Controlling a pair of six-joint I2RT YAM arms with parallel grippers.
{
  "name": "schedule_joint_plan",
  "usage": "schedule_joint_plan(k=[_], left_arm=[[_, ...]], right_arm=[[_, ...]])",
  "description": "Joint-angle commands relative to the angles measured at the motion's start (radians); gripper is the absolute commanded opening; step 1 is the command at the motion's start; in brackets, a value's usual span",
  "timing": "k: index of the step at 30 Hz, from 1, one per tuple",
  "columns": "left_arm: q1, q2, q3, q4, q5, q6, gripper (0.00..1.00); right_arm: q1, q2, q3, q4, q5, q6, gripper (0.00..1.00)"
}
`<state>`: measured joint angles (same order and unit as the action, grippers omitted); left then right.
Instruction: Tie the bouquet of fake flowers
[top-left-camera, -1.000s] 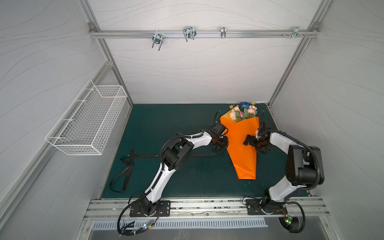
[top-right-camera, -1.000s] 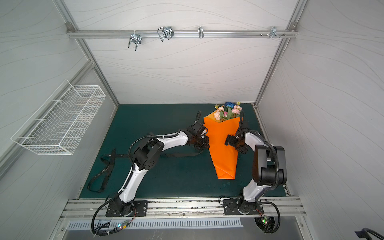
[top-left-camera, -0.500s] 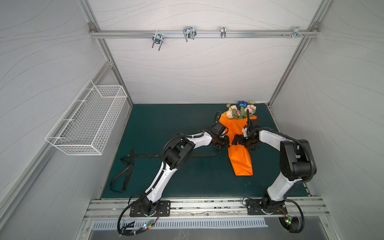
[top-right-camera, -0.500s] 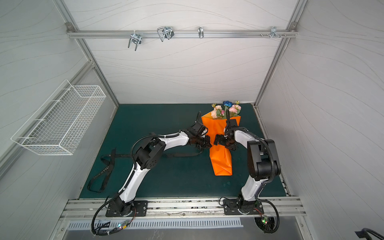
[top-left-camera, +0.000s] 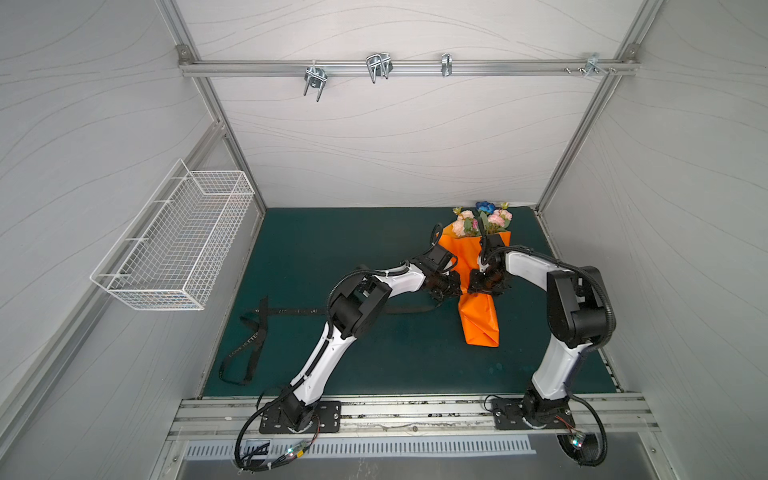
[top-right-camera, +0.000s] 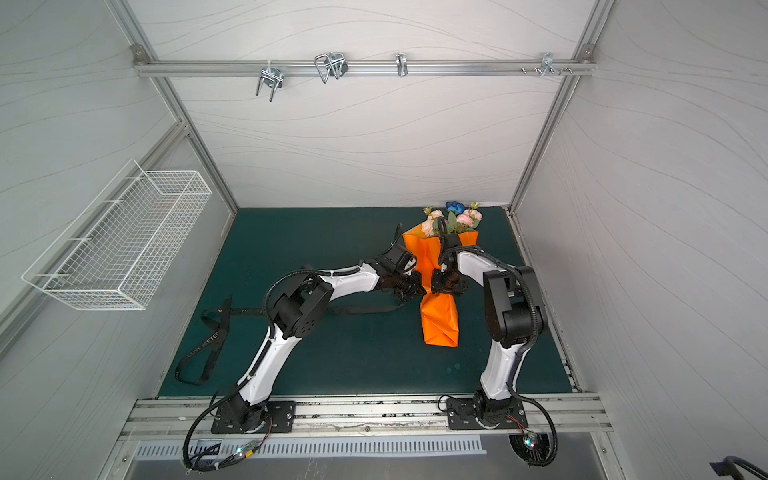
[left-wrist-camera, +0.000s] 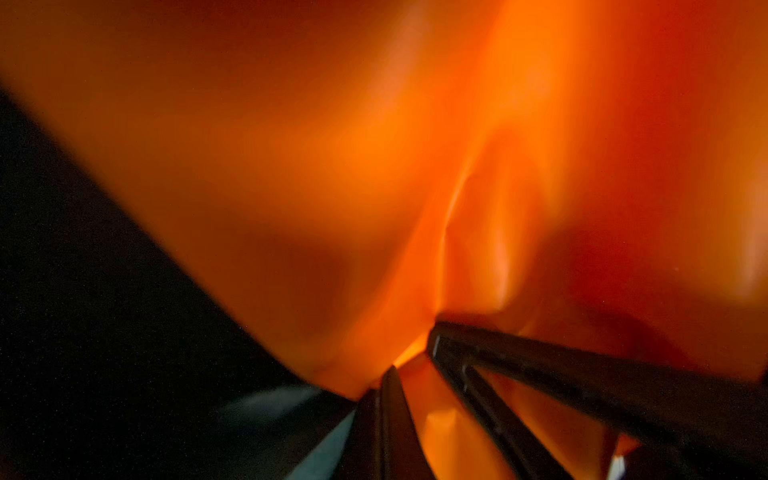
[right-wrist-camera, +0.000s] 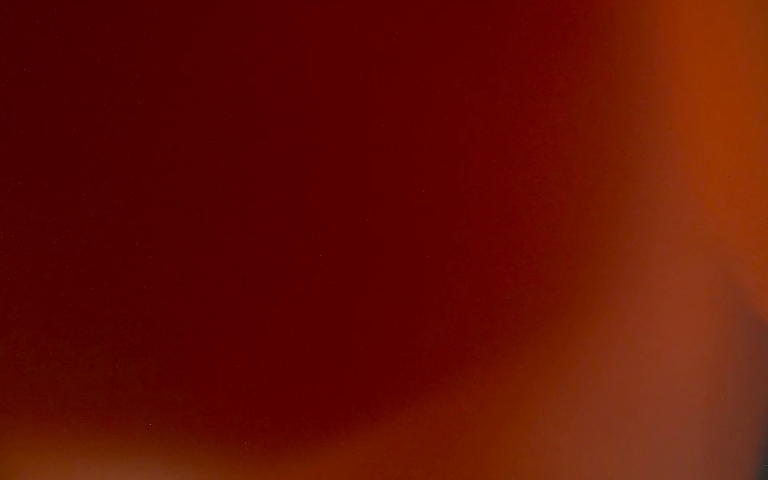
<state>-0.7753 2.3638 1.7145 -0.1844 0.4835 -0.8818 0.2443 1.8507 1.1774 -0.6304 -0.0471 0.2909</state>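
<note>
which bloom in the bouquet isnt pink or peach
The blue rose in the bouquet of fake flowers, nearest the back wall; the rest are pink or peach.

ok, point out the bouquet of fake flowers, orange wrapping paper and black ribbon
bouquet of fake flowers (top-left-camera: 484, 216): in a top view, central leaves
orange wrapping paper (top-left-camera: 478, 326): in a top view, lower folded end
black ribbon (top-left-camera: 291, 311): in a top view, straight stretch

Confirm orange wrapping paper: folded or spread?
Folded: orange wrapping paper lies as a narrow wrap, pinched mid-length, peach-and-pink fake flowers poking out its far end.
</note>
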Motion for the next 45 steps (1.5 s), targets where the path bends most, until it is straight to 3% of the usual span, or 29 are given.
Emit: schedule_joint_plan(k=[1,5,7,10,13,16,20,25,31,35,37,39,41,42,45], left_arm=[[0.001,-0.031,-0.006,-0.074,-0.019,0.016,0.0],[0.023,-0.125,-0.044,-0.064,-0.016,0.034,0.18],[0.031,-0.186,-0.062,-0.071,-0.017,0.06,0.27],[0.041,-0.292,-0.102,-0.095,-0.04,0.108,0.32],[0.045,-0.395,-0.154,-0.132,-0.102,0.173,0.36],[0.044,-0.461,-0.21,-0.183,-0.198,0.259,0.47],[0.039,-0.456,-0.251,-0.249,-0.321,0.391,0.58],[0.008,-0.386,-0.24,-0.27,-0.426,0.489,0.61],[-0.046,-0.255,-0.131,-0.301,-0.448,0.535,0.6],[-0.08,-0.173,-0.062,-0.345,-0.488,0.538,0.54],[-0.088,-0.141,-0.04,-0.346,-0.481,0.532,0.46],[-0.099,-0.11,-0.014,-0.342,-0.469,0.524,0.31],[-0.113,-0.082,0.023,-0.328,-0.439,0.516,0.06],[-0.119,-0.071,0.042,-0.317,-0.418,0.51,0.0],[-0.142,-0.024,0.123,-0.283,-0.356,0.496,0.0]], right_arm=[[0.009,0.065,-0.026,-0.097,0.049,-0.018,0.26],[-0.009,0.058,-0.029,-0.086,0.068,-0.023,0.01],[-0.02,0.044,-0.028,-0.077,0.071,-0.024,0.0],[-0.034,0.022,-0.024,-0.071,0.076,-0.031,0.0],[-0.046,-0.015,-0.022,-0.062,0.071,-0.03,0.0],[-0.07,-0.062,-0.016,-0.059,0.054,-0.027,0.0],[-0.11,-0.133,-0.006,-0.064,0.03,-0.019,0.0],[-0.147,-0.223,0.015,-0.088,0.033,-0.007,0.0],[-0.166,-0.31,0.067,-0.144,0.047,-0.013,0.0],[-0.188,-0.36,0.127,-0.197,0.047,-0.024,0.0],[-0.199,-0.384,0.162,-0.219,0.046,-0.028,0.0],[-0.212,-0.404,0.198,-0.234,0.045,-0.03,0.0],[-0.23,-0.418,0.252,-0.261,0.037,-0.033,0.0],[-0.239,-0.421,0.28,-0.273,0.035,-0.033,0.0],[-0.282,-0.421,0.388,-0.311,-0.002,-0.029,0.0]])
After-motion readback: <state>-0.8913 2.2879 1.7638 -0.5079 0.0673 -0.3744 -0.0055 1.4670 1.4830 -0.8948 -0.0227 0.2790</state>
